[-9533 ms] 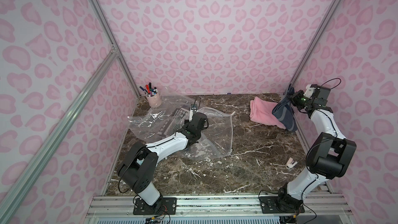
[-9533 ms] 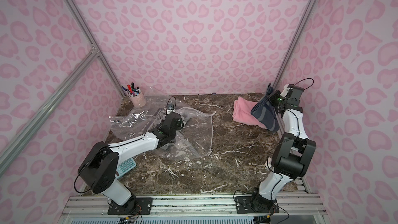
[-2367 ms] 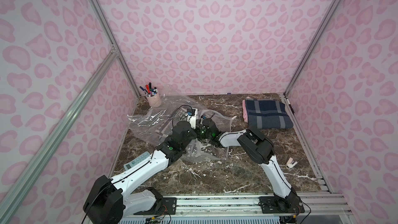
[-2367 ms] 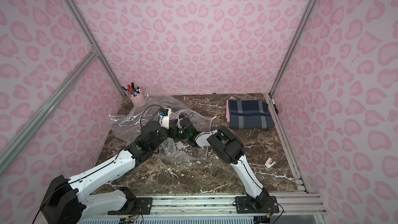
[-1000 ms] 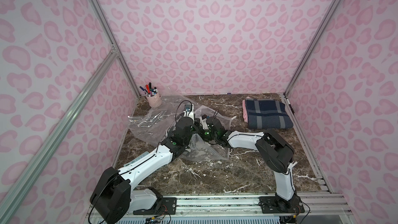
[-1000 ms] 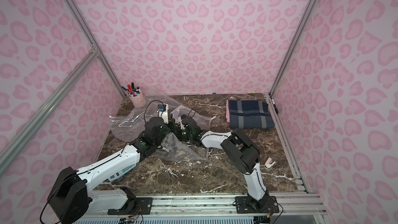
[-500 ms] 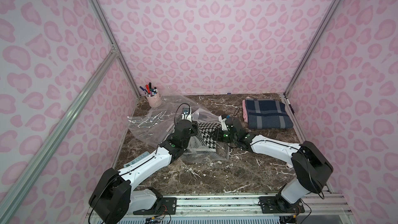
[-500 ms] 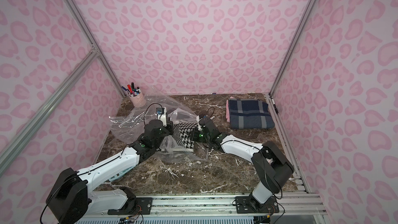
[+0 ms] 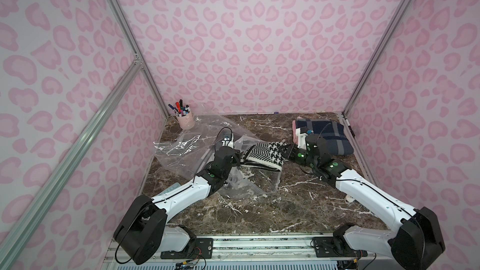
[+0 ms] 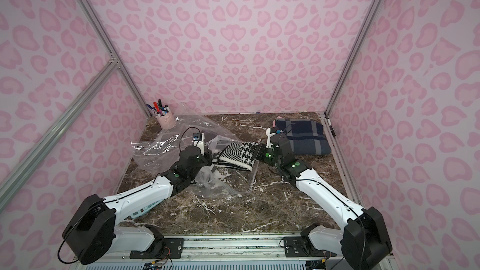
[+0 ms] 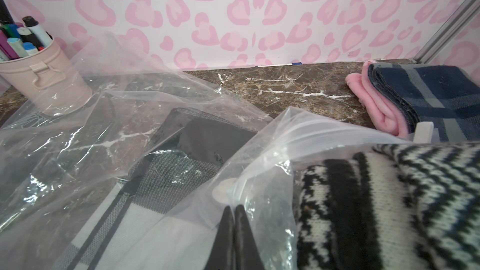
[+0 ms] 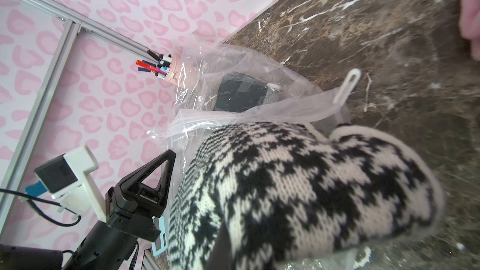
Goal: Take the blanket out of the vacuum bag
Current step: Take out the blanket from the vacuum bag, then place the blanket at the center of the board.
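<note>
The blanket (image 9: pixel 262 155) (image 10: pixel 237 155) is a black-and-white houndstooth knit, lifted slightly above the marble table. My right gripper (image 9: pixel 285 153) (image 10: pixel 257 151) is shut on its right end. In the right wrist view the knit (image 12: pixel 298 177) covers most of the fingers (image 12: pixel 220 242). The blanket's left end lies at the mouth of the clear vacuum bag (image 9: pixel 255 184) (image 10: pixel 228 180) (image 12: pixel 259 115). My left gripper (image 9: pixel 238 159) (image 10: pixel 209 159) (image 11: pixel 232 207) is shut on that bag's plastic film (image 11: pixel 272 151), right beside the knit (image 11: pixel 389 198).
A navy plaid blanket on a pink one (image 9: pixel 327 136) is stacked at the back right. A pink pen cup (image 9: pixel 185 120) stands in the back left corner. A grey checked cloth (image 11: pixel 181 157) lies inside the same clear vacuum bag. A small white piece (image 9: pixel 349 198) sits near the right edge.
My right gripper has pulled the houndstooth blanket to the right, further out of the bag's mouth. The left gripper has kept its hold on the plastic in nearly the same spot.
</note>
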Robot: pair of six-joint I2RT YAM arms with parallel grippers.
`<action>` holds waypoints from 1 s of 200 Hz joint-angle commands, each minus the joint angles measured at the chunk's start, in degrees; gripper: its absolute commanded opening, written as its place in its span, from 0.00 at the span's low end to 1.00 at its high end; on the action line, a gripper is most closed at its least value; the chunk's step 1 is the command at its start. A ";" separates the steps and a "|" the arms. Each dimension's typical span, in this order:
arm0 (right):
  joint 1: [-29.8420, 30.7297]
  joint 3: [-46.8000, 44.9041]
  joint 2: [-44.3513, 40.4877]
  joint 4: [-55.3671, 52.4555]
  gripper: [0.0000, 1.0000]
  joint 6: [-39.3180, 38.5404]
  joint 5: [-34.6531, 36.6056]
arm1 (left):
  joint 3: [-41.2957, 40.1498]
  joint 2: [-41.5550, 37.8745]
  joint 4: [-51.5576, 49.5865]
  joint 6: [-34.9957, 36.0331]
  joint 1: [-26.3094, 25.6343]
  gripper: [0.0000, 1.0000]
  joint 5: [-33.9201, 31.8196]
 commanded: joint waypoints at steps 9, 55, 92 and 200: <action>-2.38 -0.11 -6.20 -5.58 0.00 0.49 2.30 | 0.70 0.07 -0.70 -0.11 0.29 0.04 -2.63; -8.16 2.87 -13.96 -14.74 0.00 -3.94 8.09 | 1.14 0.14 -0.58 -2.62 0.75 0.04 -4.95; -8.69 2.68 -15.07 -20.62 0.00 -6.41 14.03 | 1.65 0.35 -0.86 -2.62 0.75 0.04 -4.98; -2.14 -26.79 -18.84 -15.73 0.00 13.30 12.39 | 2.17 1.99 -0.56 -2.80 0.84 0.04 -3.50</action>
